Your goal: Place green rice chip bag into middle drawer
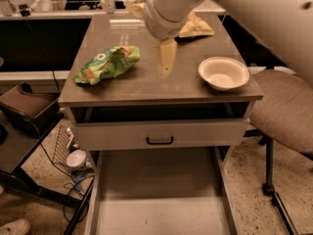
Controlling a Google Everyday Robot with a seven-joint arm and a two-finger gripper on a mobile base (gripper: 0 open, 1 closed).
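Leftward of the tool (166, 65) lies a crumpled green rice chip bag (107, 64).

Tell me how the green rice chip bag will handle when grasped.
The green rice chip bag looks crumpled, so it is probably light and floppy. Its glossy film may slip. The gripper hangs above the tabletop beside it, apart.
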